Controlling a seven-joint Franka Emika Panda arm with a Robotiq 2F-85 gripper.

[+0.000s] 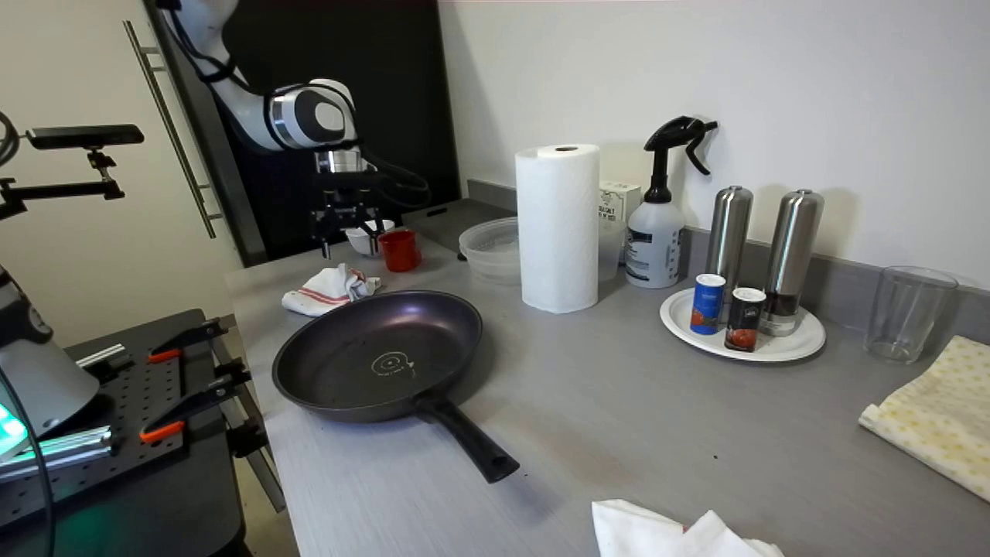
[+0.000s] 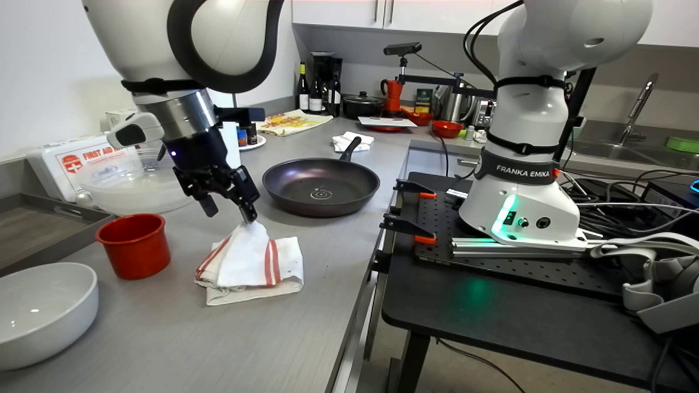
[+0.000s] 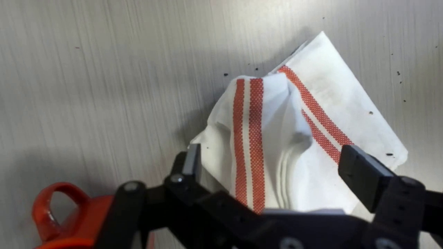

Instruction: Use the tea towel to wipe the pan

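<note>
My black fingers (image 3: 365, 178) stand wide apart above the white cotton tea towel with red stripes (image 3: 251, 138), holding nothing; whether a tip brushes the cloth I can't tell. The towel lies crumpled on the grey counter (image 1: 603, 402), near the round dark frying pan (image 1: 329, 363) but not in it. I expect it to be light, soft and limp, with no risk of crushing. I'd pinch the raised fold between my fingers, low down, since a shallow bite might lift only the top layer. Inside the pan I make out just its printed mark. The red handled cup (image 2: 134, 254) hides its bottom, and the glossy white bowl (image 2: 68, 335) is cut off by the frame. The round white plate (image 1: 677, 316) carries two tall brushed-steel cylinders (image 1: 797, 240), a blue shaker (image 1: 706, 305) and a dark one.
</note>
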